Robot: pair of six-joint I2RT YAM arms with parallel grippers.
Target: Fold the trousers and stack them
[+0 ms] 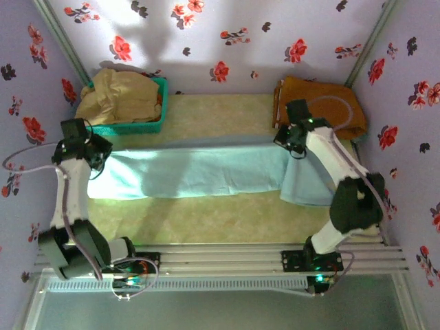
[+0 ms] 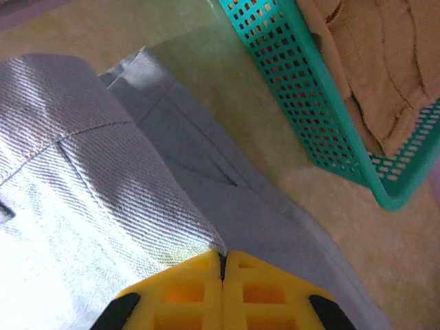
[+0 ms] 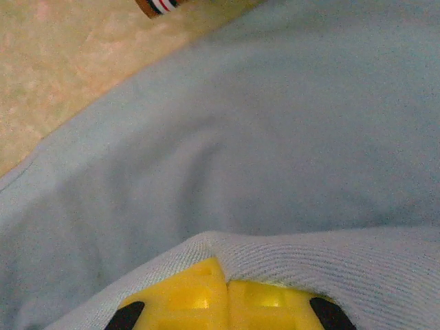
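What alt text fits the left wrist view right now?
The left gripper, yellow and shut at the bottom edge, pinches a fold of pale blue trousers that spread across the left and middle. At upper right a teal mesh basket holds a tan garment, with bare beige table between.
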